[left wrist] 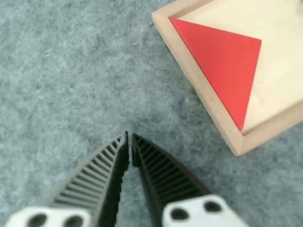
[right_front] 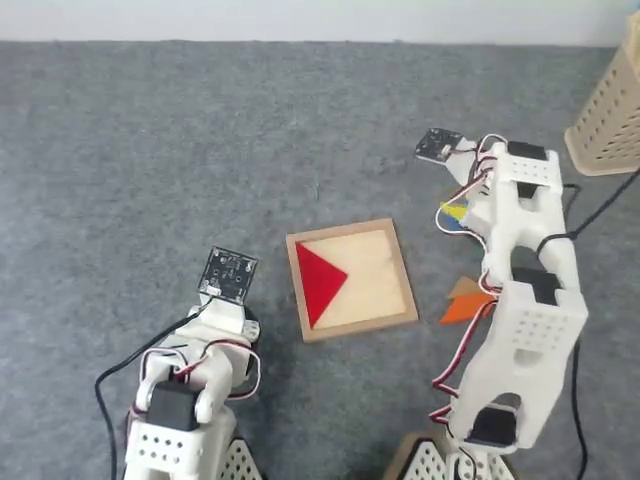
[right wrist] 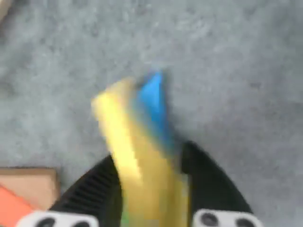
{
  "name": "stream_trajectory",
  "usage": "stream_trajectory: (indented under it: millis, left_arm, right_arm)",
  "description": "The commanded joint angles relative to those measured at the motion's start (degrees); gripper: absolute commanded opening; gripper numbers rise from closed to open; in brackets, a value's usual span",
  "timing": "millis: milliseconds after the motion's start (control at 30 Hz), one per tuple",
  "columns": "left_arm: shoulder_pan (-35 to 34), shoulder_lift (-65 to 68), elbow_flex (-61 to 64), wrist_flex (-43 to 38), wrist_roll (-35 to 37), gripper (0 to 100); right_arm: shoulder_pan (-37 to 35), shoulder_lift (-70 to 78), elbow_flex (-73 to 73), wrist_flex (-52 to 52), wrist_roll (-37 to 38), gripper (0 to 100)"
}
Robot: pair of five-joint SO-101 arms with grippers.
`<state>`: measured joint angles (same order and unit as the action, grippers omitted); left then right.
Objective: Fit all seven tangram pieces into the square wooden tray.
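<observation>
The square wooden tray [right_front: 405, 285] lies mid-table on grey carpet, with a red triangle [right_front: 318, 280] in its left half. My left gripper [left wrist: 129, 138] is shut and holds nothing, just off the tray [left wrist: 203, 94] near the corner by the red triangle [left wrist: 222, 56]. My right gripper [right wrist: 149, 158] is shut on a yellow piece [right wrist: 128, 137], and a blue piece [right wrist: 154, 104] sits against it. From above, the yellow piece [right_front: 455, 210] and blue piece [right_front: 455, 224] show under the right arm, right of the tray. An orange piece [right_front: 465, 310] and a tan piece [right_front: 465, 290] lie near the tray's right side.
A beige perforated container [right_front: 610, 110] stands at the far right edge. The tan piece [right wrist: 28, 184] and orange piece [right wrist: 9, 205] lie beside my right gripper's finger. Open carpet stretches to the left and behind the tray.
</observation>
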<state>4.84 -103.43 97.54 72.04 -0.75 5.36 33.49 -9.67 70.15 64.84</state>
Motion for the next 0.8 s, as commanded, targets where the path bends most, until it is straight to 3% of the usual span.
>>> stream_trajectory:
  millis: [0,233,367,500,767]
  left_arm:
    - [-0.4,-1.1,-1.0,0.4,0.5,1]
    - [-0.4,-1.1,-1.0,0.4,0.5,1]
    - [-0.4,-1.1,-1.0,0.4,0.5,1]
    - [-0.4,-1.1,-1.0,0.4,0.5,1]
    - [-0.4,-1.1,-1.0,0.4,0.5,1]
  right_arm:
    - [1.1,-4.6,-1.2,4.0,0.5,10.2]
    - [0.7,-14.0,-1.2,9.9,-2.5,9.9]
    - [0.1,-19.4,-1.2,10.1,-9.4,1.0]
    - [-4.2,-24.1,-1.1,13.2,-18.3,0.6]
    - [-12.6,-33.4,-1.0,15.3,-26.5,0.6]
